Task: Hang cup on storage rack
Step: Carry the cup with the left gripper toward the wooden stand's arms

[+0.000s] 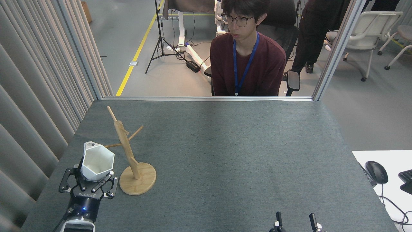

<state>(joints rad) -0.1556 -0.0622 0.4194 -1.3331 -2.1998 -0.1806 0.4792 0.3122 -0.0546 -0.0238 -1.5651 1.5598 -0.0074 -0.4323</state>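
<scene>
Op: Table first. The grey felt tabletop (225,154) is mostly bare; a person in a maroon sweater (247,64) sits beyond the far edge, well clear of my workspace.

Obs: Rack position?

Op: The bamboo mug tree (128,151) stands at the near left, disc base flat, post leaning in this view, thin pegs angled up. Its left peg points toward the cup.

Obs: Cup?

Op: The white hexagonal cup (97,162) is off the table, just left of the post, mouth up. My left gripper (87,187) is clamped on its tapered lower body, which leaves the rim tab (90,145) free; I judge that's the reason for the low grip. The tab sits near the peg tip, not yet threaded.

Obs: Right side?

Op: Right gripper (294,221) idle at the bottom edge, fingers apart.
</scene>
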